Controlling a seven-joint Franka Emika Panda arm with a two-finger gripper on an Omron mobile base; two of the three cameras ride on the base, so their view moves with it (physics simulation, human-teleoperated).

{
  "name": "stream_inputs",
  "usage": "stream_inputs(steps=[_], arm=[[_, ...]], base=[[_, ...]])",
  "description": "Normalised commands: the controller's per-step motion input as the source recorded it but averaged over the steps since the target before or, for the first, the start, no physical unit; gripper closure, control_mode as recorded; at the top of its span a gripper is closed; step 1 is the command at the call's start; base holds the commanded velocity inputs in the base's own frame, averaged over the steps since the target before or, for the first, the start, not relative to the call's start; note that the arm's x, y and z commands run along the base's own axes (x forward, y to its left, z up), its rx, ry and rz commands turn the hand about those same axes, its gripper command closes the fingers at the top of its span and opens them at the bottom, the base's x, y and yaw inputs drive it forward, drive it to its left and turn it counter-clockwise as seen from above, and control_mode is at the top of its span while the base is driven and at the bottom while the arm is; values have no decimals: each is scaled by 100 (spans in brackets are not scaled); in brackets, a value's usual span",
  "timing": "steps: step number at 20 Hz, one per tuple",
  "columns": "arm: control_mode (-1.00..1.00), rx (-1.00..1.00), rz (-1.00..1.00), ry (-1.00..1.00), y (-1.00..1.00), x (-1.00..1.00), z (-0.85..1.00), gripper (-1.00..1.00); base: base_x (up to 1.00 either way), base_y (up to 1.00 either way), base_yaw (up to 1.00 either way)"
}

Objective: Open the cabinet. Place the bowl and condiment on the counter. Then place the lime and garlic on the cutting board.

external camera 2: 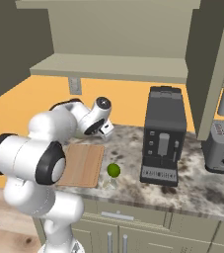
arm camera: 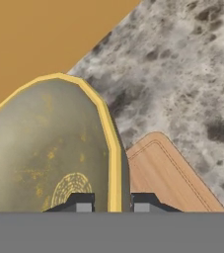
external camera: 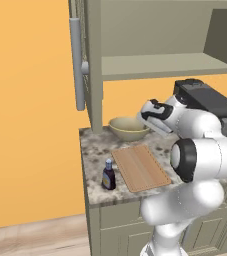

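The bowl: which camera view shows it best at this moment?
The left base view: the bowl shows whole, sitting on the counter behind the cutting board. The hand view shows only part of its inside and yellow rim, which the tool grips. In the right base view the arm hides it.

Rising from the base in a high bend, elbow bulging toward the cameras, forearm reaching forward and down with the wrist tipped low. Seen from the hand camera, two dark fingers [arm camera: 82,203] closed narrowly on a thin rim, one on each side, gripper [arm camera: 112,206] pointing steeply downward. In the left base view, white hand [external camera: 154,114] angled to the left beyond the big dark-ringed joint.
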Motion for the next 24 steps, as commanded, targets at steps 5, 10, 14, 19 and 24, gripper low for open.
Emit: stream_inputs(steps=[5,10,14,19,24], arm=[[-100,0,0,0,0,24,-20,100],[-100,0,0,0,0,24,-21,100],[-100,0,0,0,0,16,-22,100],[-100,0,0,0,0,15,-20,100],[-100,0,0,0,0,15,-18,100]], base=[[0,0,0],[0,0,0],[0,0,0],[0,0,0],[0,0,0]])
